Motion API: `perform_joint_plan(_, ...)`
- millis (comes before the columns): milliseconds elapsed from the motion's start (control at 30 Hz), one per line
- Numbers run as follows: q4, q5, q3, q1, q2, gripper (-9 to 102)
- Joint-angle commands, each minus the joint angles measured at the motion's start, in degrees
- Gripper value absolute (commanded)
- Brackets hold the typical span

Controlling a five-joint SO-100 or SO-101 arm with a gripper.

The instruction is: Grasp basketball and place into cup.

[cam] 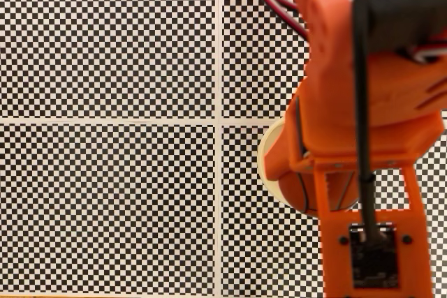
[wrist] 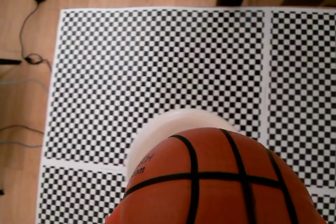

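Small orange-red toy basketball (wrist: 215, 179) with black curved seams, smooth and faintly glossy, looming large at the bottom of the wrist view, with tiny dark lettering on its left flank. Carried close under the wrist camera, evidently in the hand, though no fingers visible around it there. In the fixed view, a rounded orange patch with a dark seam (cam: 302, 193) peeking out under the boxy orange arm parts (cam: 370, 102), just over the cup: probably the same ball, held above the opening. Exact spread of the hand impossible to tell, with fingertips hidden by the arm in one view and by the ball in the other; judged to be pinching the ball, since nothing else supports it.

Round cream-white paper cup (wrist: 176, 124) directly behind and below the ball in the wrist view, its pale thin-rimmed edge (cam: 269, 155) curving out to the left of the arm in the fixed view. Standing upright on the black-and-white checkerboard mat (cam: 105, 47) covering the worktop, near a crossing of the white dividing lines. Ball clearly narrower than the mouth, so likely an easy drop once centred.

Pale wooden floor (wrist: 26, 103) beyond the mat's left edge, with thin dark cables (wrist: 29, 51) trailing across it.

Task judged nearly complete: ball lifted and lined up, release not yet made.
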State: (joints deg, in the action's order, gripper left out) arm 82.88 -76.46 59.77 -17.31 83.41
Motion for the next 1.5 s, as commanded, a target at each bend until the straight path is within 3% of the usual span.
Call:
perform_joint_plan(0, 0.1, 0.2, -2.8, -0.2, 0.2, 33)
perform_joint_plan(633, -0.5, 2.4, -4.8, -1.3, -1.7, 45)
perform_joint_plan(1033, 1.4, 2.5, -6.1, -0.3, -0.6, 40)
perform_joint_plan(1467, 9.5, -2.6, -6.6, 6.7, 5.1, 29)
